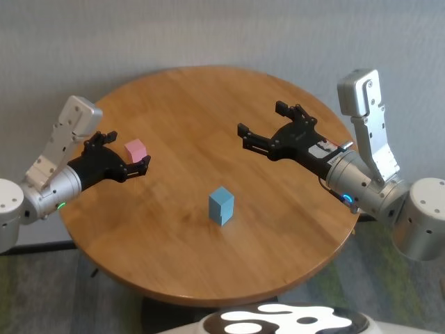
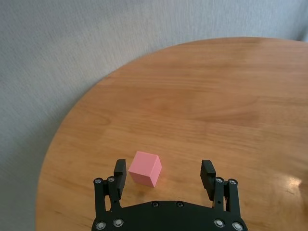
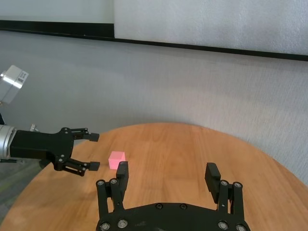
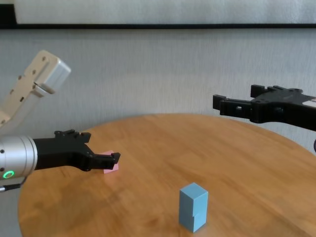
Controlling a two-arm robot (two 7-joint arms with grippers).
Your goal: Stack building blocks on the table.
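A pink block [image 1: 135, 147] lies on the left part of the round wooden table [image 1: 208, 104]. My left gripper [image 1: 129, 150] is open near it, and the left wrist view shows the pink block [image 2: 145, 168] between the fingertips, close to one finger [image 2: 120, 169]. Near the table's middle, two light blue blocks [image 1: 221, 205] stand one on the other, the upper slightly offset [image 4: 193, 206]. My right gripper [image 1: 261, 121] hovers open and empty above the right half of the table, apart from the blue blocks. Its wrist view looks across to the pink block [image 3: 117, 160].
The table [image 4: 207, 143] stands against a grey wall. Its left edge [image 2: 57, 139] runs close behind the pink block. Bare wood lies between the pink block and the blue stack.
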